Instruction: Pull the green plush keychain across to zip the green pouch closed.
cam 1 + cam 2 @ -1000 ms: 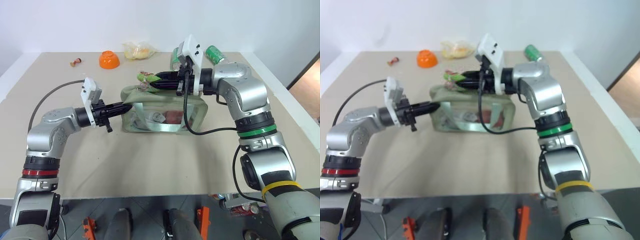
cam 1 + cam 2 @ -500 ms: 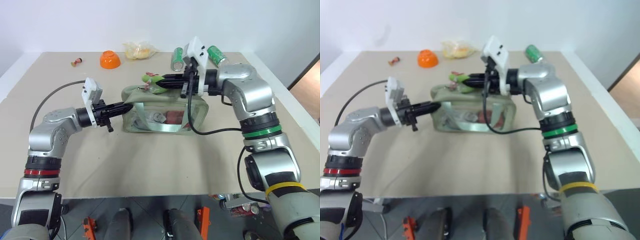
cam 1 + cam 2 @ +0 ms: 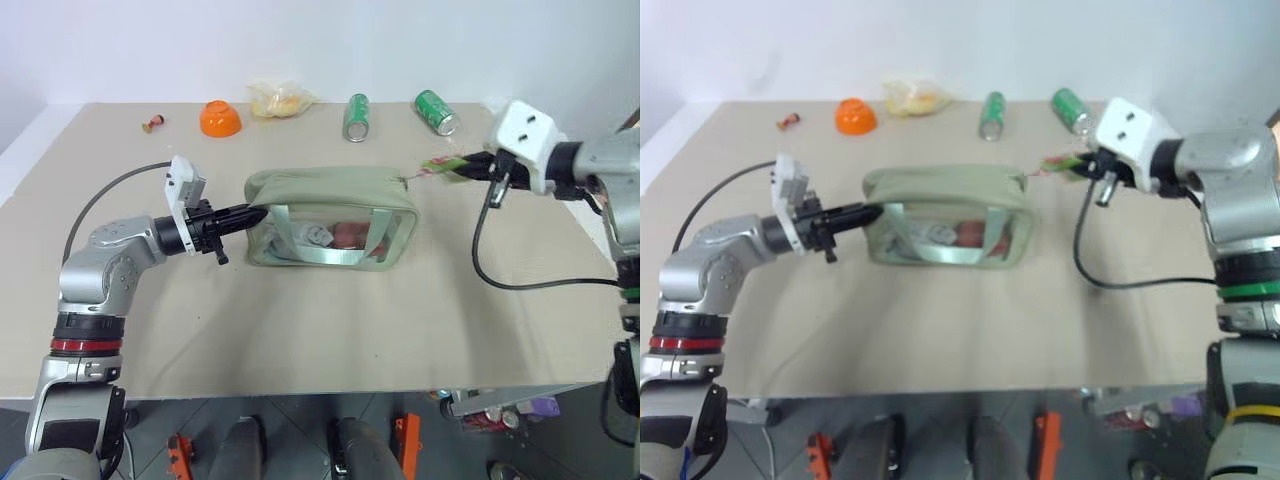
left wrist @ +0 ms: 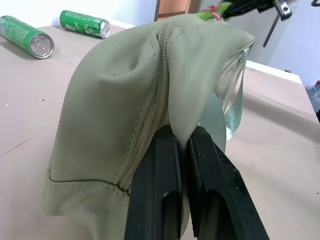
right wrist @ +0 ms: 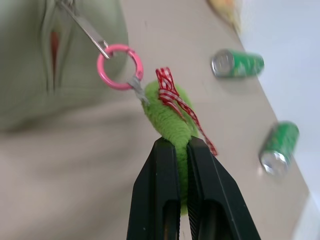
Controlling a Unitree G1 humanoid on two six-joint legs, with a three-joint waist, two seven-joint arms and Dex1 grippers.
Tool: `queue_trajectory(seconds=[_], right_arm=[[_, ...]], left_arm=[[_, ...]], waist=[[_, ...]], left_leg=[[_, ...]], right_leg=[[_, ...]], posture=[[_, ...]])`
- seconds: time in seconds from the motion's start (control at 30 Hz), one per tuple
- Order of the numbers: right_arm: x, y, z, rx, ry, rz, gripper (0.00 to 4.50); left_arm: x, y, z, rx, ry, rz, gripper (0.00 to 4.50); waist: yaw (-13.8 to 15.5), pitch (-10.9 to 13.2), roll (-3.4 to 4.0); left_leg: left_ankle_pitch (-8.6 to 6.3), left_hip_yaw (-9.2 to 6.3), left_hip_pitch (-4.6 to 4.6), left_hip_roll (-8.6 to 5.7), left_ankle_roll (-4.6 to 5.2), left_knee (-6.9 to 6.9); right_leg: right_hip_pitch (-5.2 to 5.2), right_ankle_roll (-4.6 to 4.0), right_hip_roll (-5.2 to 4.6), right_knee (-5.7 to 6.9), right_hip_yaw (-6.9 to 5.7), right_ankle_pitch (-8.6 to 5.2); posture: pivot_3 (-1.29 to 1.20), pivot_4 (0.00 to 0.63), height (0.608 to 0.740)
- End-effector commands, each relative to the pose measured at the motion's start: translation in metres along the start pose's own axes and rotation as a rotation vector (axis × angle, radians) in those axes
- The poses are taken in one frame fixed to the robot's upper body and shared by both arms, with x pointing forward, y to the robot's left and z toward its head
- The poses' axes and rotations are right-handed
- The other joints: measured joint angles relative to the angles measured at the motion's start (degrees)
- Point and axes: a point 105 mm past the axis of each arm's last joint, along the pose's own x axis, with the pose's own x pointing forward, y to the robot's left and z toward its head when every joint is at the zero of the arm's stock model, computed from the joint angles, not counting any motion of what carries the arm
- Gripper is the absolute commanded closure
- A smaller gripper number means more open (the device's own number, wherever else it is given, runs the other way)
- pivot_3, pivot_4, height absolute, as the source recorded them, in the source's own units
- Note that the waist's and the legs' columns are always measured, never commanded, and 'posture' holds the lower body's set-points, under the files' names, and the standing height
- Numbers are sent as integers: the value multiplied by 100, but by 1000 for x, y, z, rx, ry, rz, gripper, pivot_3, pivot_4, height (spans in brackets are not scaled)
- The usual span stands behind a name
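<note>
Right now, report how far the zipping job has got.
Mostly done: the zip along the pouch top looks closed, with the puller at its right end. In hand: the left gripper pinches the pouch's left end, and the right gripper is shut on the keychain, held out past the right end. Left: release both.

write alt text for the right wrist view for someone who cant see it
The right gripper is shut on the green plush keychain, a fuzzy lime blob tied with a red checked ribbon. A pink ring links the keychain to the metal zipper pull of the green pouch. Two green cans lie on the table beyond.
</note>
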Motion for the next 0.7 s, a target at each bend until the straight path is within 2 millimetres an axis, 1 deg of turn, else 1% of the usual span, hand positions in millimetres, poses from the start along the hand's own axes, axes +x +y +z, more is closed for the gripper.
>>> queue_trajectory(seconds=[0.03,0.1,0.13,0.17,0.23,0.3,0.33,0.37,0.4,0.47,0.57,0.6,0.67,0.7], right_arm=[[-21,-14,-2,-75,48,-98,4369],[-11,3,-2,-94,48,-53,4369],[-2,17,-3,-99,47,-18,4369],[10,34,-5,-111,51,23,4369],[31,62,-9,-124,54,74,4369],[56,96,-12,-84,38,130,4369],[65,110,-13,-61,31,152,4369],[72,121,-15,-47,32,171,4369],[76,127,-18,-45,38,179,4369],[82,133,-25,-51,56,186,4369],[85,136,-28,-72,70,194,4369],[85,129,-26,-42,56,174,4369],[83,110,-17,61,7,110,4369],[80,102,-13,129,-23,98,3935]], left_arm=[[-2,-3,-8,-21,33,-7,4500],[-3,-2,-8,-24,36,-4,4500],[-4,-2,-9,-26,37,-2,4500],[-4,-2,-9,-28,38,-1,4500],[-6,-2,-8,-34,35,4,4500],[-6,-2,-8,-46,29,10,4500],[-7,-2,-8,-51,28,14,4500],[-8,-3,-8,-56,27,17,4500],[-9,-3,-9,-60,26,20,4500],[-11,-4,-9,-68,23,28,4500],[-13,-4,-9,-76,20,39,4500],[-14,-4,-9,-77,22,46,4500],[-16,-2,-13,-80,35,71,4500],[-18,1,-15,-89,37,93,4500]], waist=[[8,0,0],[7,0,0],[6,0,0],[6,-1,-1],[1,-3,-5],[-11,-7,-9],[-15,-8,-11],[-14,-7,-9],[-14,-7,-8],[-13,-13,-17],[-18,-17,-25],[-18,-18,-25],[-25,-19,-27],[-30,-19,-27]], left_leg=[[0,0,0,0,0,2],[0,-1,-1,-1,0,6],[0,2,-1,-2,0,8],[0,3,-1,-5,0,7],[0,3,0,-5,0,7],[0,2,5,-4,0,7],[0,1,8,-1,0,8],[1,-2,7,0,0,8],[2,-2,5,-1,0,9],[3,1,7,-2,-1,12],[3,1,12,-2,-1,19],[3,1,12,-1,-1,19],[4,-1,13,-1,1,19],[5,-1,17,-1,1,19]], right_leg=[[1,1,0,0,0,0],[4,2,-3,-1,-1,1],[4,2,-5,-1,0,1],[5,3,-7,-2,1,1],[7,3,-8,-3,1,1],[8,5,-5,-2,1,3],[9,4,-2,-1,1,4],[9,4,1,0,0,5],[7,5,0,3,1,6],[11,11,-2,2,4,10],[16,8,-2,2,4,11],[16,8,-1,2,4,11],[17,6,0,2,3,13],[17,2,1,2,4,16]], posture=[[0,150,740],[0,150,740],[0,150,740],[0,150,740],[0,150,740],[0,150,740],[0,150,740],[0,150,740],[0,150,740],[0,150,740],[0,150,740],[0,150,740],[0,150,740],[0,150,740]])
